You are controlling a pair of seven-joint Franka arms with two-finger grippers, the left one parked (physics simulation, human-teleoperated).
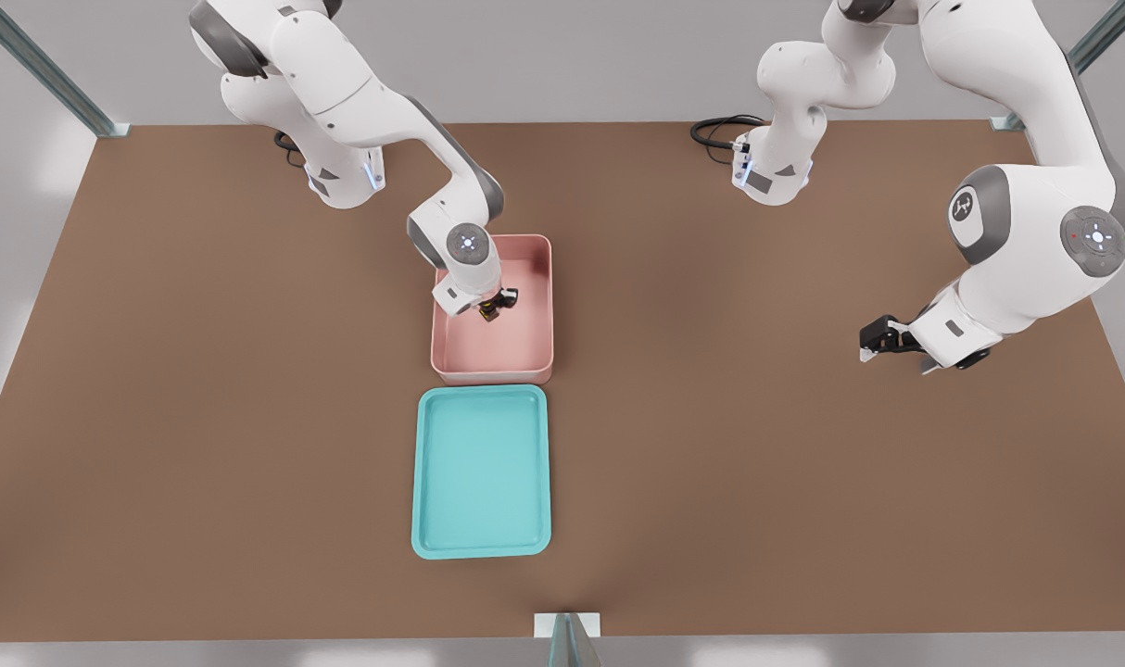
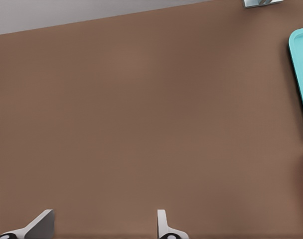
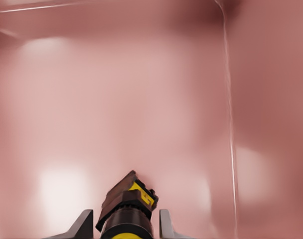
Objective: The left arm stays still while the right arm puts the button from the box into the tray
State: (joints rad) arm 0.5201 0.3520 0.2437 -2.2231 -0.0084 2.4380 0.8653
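Note:
The pink box (image 1: 493, 374) stands mid-table, and the teal tray (image 1: 482, 548) lies just in front of it with nothing in it. My gripper (image 1: 497, 303) reaches down inside the box, shut on the button (image 1: 487, 313). In the right wrist view the button (image 3: 127, 203), a black body with a yellow cap, sits tilted between my two fingertips (image 3: 84, 222). They hold it above the pink box floor (image 3: 141, 99). The tray's edge (image 2: 302, 74) also shows in the left wrist view.
The brown table (image 1: 803, 482) spreads wide on both sides of the box and tray. The other arm (image 1: 1017, 278) hangs parked at the front view's right. A black cable (image 1: 715, 130) lies near its base, and metal posts stand at the table's corners.

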